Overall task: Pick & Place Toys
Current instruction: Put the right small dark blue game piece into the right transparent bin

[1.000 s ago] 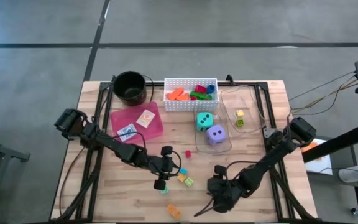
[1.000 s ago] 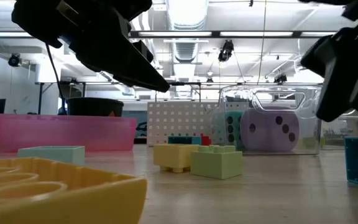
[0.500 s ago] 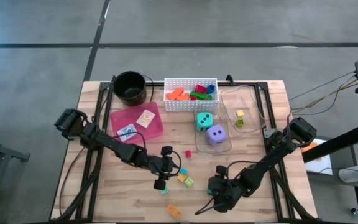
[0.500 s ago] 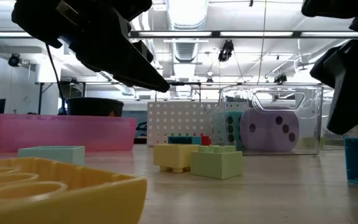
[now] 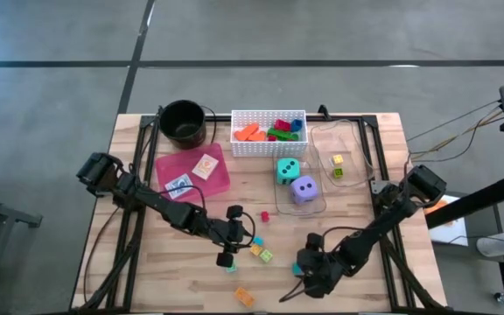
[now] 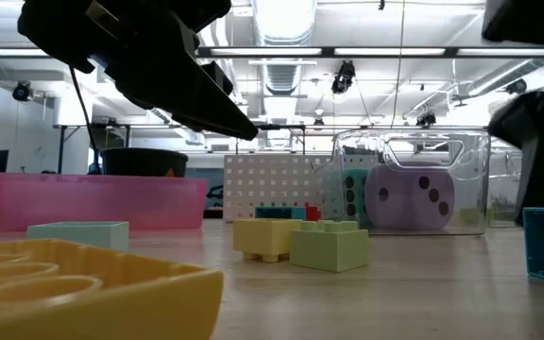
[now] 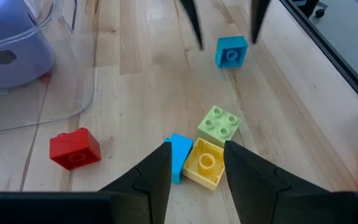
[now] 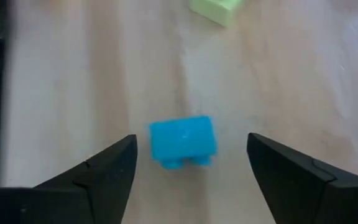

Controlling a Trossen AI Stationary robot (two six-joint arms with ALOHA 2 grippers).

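Note:
A cluster of yellow [image 7: 205, 163], blue [image 7: 179, 155] and green [image 7: 219, 122] blocks lies on the wooden table, with my left gripper [image 7: 196, 149] [image 5: 231, 236] hovering open just above it. A single blue block [image 8: 183, 141] [image 7: 231, 51] lies flat on the table nearer the right side. My right gripper [image 8: 191, 138] [image 5: 297, 278] stands open over it, one finger on either side and apart from it. A red block [image 7: 74, 148] lies by itself. The teal die [image 5: 288, 170] and purple die [image 5: 303, 188] sit in a clear container.
At the back stand a white basket [image 5: 269, 147] holding several blocks, a black bucket [image 5: 182, 122], a pink tray [image 5: 219, 179] with cards, and a second clear container [image 5: 344, 144]. An orange block [image 5: 245, 297] lies near the front edge, a teal one [image 5: 232, 267] beside the left gripper.
My right gripper has sunk a little toward the single blue block; in the low view its dark shape has drawn off to the right. The blocks lie where they were.

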